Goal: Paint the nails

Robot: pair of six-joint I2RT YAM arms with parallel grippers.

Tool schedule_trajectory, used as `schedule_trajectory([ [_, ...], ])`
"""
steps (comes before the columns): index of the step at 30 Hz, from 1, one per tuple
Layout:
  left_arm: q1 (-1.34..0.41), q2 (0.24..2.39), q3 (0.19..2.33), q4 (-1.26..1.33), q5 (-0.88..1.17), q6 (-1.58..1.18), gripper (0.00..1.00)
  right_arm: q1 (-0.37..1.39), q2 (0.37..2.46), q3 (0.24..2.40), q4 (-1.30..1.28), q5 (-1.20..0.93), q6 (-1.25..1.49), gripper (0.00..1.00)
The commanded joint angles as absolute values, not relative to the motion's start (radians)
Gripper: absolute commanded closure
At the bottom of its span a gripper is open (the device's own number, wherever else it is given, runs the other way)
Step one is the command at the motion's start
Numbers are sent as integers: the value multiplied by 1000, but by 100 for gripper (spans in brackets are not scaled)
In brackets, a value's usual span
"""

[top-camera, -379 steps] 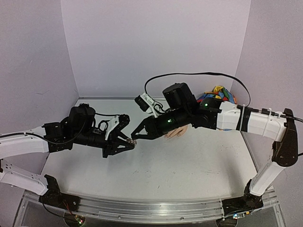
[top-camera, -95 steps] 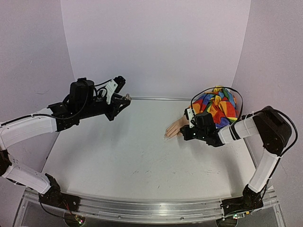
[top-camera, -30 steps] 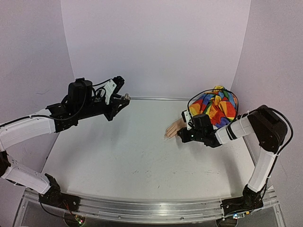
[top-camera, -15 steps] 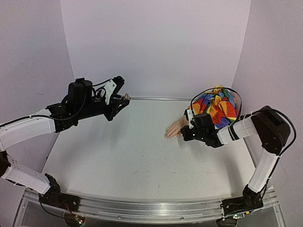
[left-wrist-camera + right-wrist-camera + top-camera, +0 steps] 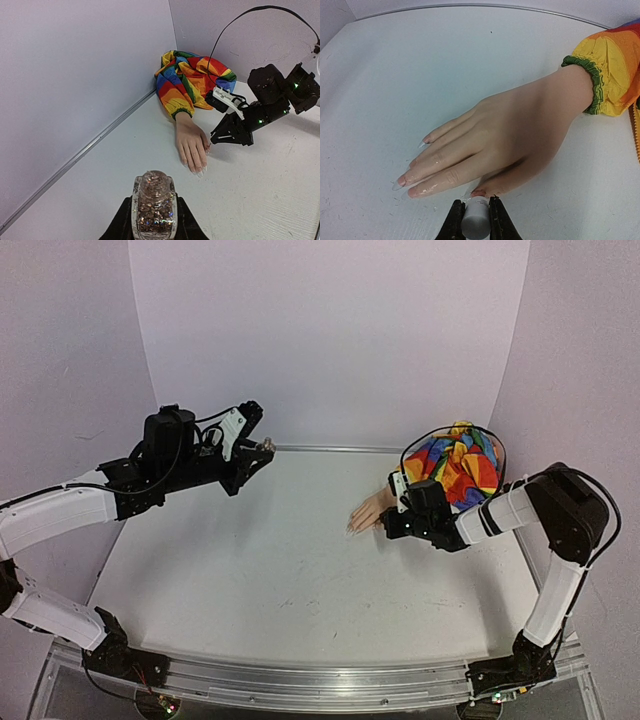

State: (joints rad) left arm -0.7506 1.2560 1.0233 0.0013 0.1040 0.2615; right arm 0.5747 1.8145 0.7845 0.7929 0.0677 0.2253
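The peach mannequin hand (image 5: 510, 135) lies palm down on the white table, fingers pointing left. Its long pale nails (image 5: 402, 181) look wet and glossy. My right gripper (image 5: 475, 206) is shut on a small grey-white cap (image 5: 476, 222), whose front end touches the thumb tip (image 5: 485, 192). In the top view that gripper (image 5: 385, 525) sits low, just beside the hand (image 5: 367, 510). My left gripper (image 5: 154, 215) is shut on an uncapped glitter polish bottle (image 5: 154, 202), held in the air at the far left (image 5: 262, 448), well away from the nails (image 5: 199, 171).
The rainbow patchwork sleeve (image 5: 458, 465) bunches in the back right corner behind the hand. A black cable (image 5: 440, 430) loops over it. Lilac walls close the table (image 5: 300, 570) on three sides, and a metal rail (image 5: 300, 685) runs along the near edge.
The right gripper has shifted only slightly back and forth beside the thumb. The left arm and its bottle have not moved.
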Motion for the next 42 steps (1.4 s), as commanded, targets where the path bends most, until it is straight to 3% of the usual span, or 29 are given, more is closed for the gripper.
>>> schedule_trajectory([
  [1,-744,1234,1031,57,106,262,100,579,1825,821,809,75,226,100],
  [42,-743,1220,1027,58,100,273,100,579,1852,817,821,-46,250,100],
])
